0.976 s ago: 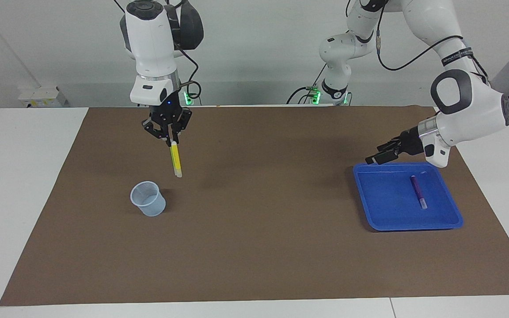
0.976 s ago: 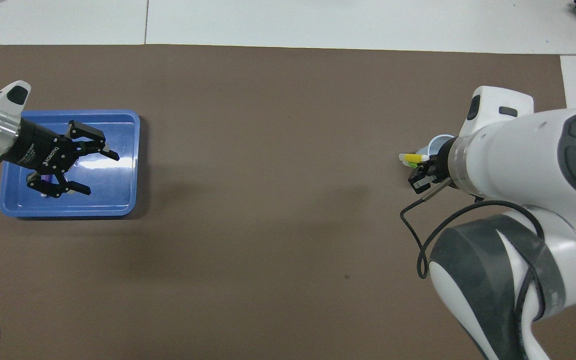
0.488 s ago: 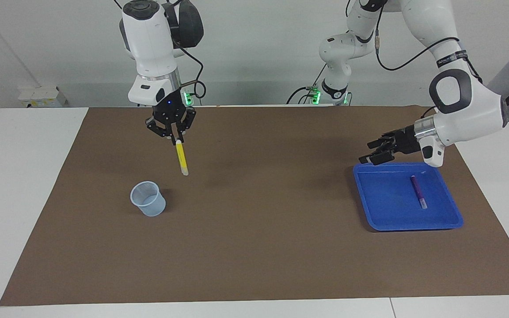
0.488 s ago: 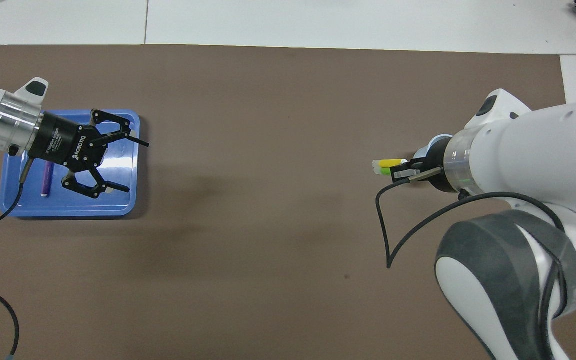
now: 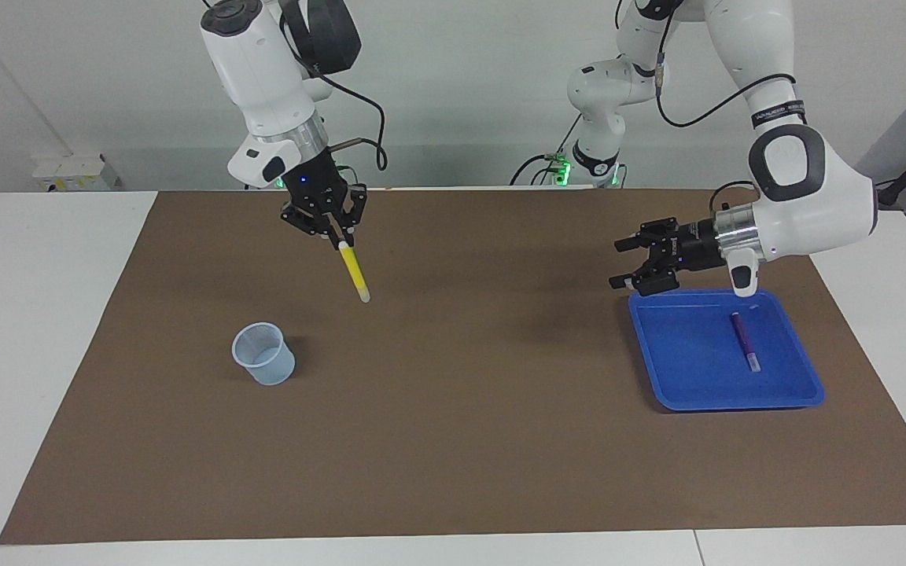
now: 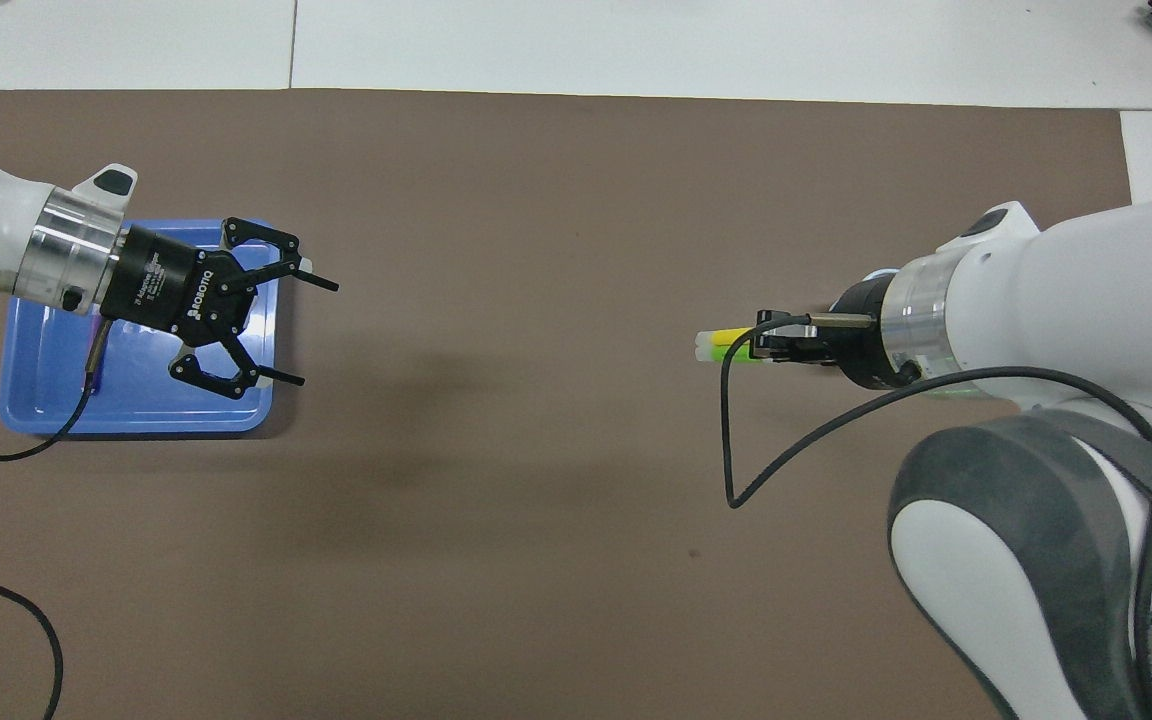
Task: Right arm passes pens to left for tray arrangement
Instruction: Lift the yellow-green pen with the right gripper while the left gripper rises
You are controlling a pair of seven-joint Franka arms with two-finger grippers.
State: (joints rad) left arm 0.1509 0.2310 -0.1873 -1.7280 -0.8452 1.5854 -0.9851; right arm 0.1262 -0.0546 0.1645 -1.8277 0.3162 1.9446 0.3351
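Over the brown mat (image 5: pixel 453 440) | right gripper (image 5: pixel 340 238) is gripping yellow pen (image 5: pixel 355 273) | left gripper (image 5: pixel 627 262), fingers spread, is hovering at tray (image 5: pixel 689 393) edge.

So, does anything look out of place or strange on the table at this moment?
One thing: the right pincer holds the yellow pen slanted, and from overhead a green pen seems clamped beside it, two at once. The purple pen lies flat in the tray; the cup stands upright.
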